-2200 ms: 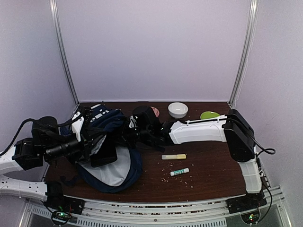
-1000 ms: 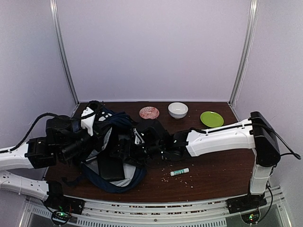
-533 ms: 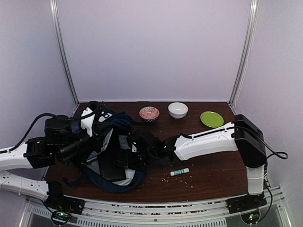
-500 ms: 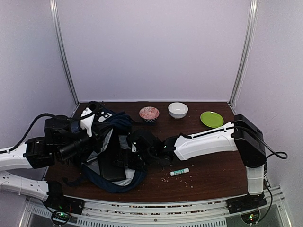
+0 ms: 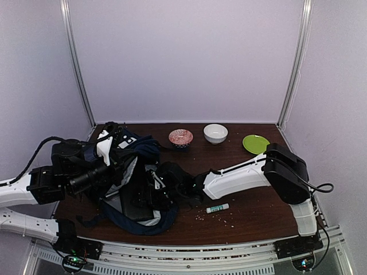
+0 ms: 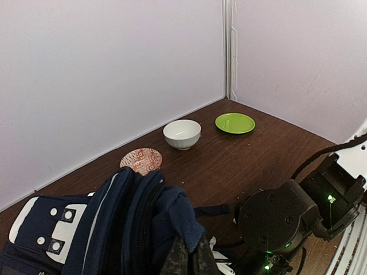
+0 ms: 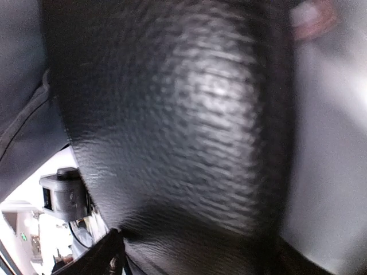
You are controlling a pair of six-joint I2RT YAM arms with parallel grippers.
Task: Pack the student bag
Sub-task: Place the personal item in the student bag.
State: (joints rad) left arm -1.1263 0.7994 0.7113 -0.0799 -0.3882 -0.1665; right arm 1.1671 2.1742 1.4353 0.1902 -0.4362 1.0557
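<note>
A white bowl (image 5: 215,133) is sitting at the table's (image 5: 252,200) twelve o'clock, a patterned bowl (image 5: 180,137) at its twelve too, a green plate (image 5: 256,144) at its three, a tube (image 5: 217,208) at six

Right of the student bag (image 5: 142,149), a tube (image 5: 217,208)

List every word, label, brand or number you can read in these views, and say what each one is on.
No text can be read in any view.
Small white and green tube: any print on it is too small to read.
Student bag: its white patches show only round studs, no lettering.
</note>
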